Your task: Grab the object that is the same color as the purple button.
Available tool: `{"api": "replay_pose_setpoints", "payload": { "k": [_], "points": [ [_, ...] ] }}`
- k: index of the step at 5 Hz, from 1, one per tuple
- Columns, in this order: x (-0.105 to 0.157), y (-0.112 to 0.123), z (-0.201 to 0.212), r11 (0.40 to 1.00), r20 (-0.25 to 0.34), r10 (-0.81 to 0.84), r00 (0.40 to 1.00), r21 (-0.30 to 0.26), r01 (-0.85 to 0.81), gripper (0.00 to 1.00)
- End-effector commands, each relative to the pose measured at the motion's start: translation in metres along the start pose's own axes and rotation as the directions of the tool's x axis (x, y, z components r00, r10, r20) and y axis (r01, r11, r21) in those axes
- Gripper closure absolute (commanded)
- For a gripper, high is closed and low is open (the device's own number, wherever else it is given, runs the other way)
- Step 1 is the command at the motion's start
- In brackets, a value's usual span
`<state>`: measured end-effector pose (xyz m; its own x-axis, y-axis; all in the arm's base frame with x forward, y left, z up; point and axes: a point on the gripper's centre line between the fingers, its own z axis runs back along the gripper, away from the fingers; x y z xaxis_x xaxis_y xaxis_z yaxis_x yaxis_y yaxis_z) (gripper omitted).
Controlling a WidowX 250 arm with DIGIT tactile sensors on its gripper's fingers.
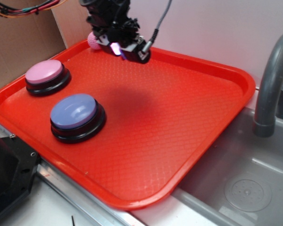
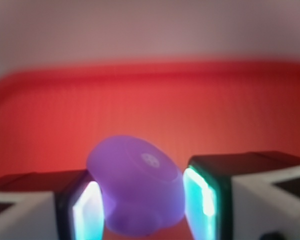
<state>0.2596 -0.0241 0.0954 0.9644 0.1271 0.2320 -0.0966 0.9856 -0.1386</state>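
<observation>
The tiny glossy purple rubber duck sits between my two lit finger pads in the wrist view, with both pads against its sides. My gripper is shut on it. In the exterior view the gripper hangs above the far part of the red tray. The duck shows there only as a small purple spot at the fingertips, and a shadow lies on the tray below. The purple button, a blue-violet dome on a black base, stands at the tray's left front.
A pink dome button stands at the tray's far left. A pink textured ball lies at the tray's far rim, just left of the gripper. A grey sink and faucet are at the right.
</observation>
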Motion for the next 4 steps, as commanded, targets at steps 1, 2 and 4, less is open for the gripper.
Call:
{"api": "replay_pose_setpoints", "payload": {
  "k": [1,2,4],
  "points": [
    [0.009,0.009,0.068,0.993,-0.009,0.075,0.997,0.092,-0.073,1.0],
    [0.022,0.005,0.065,0.987,-0.025,0.076,0.997,0.144,-0.071,1.0],
    [0.024,0.005,0.061,0.997,-0.049,0.024,0.998,0.071,-0.021,1.0]
  ]
}}
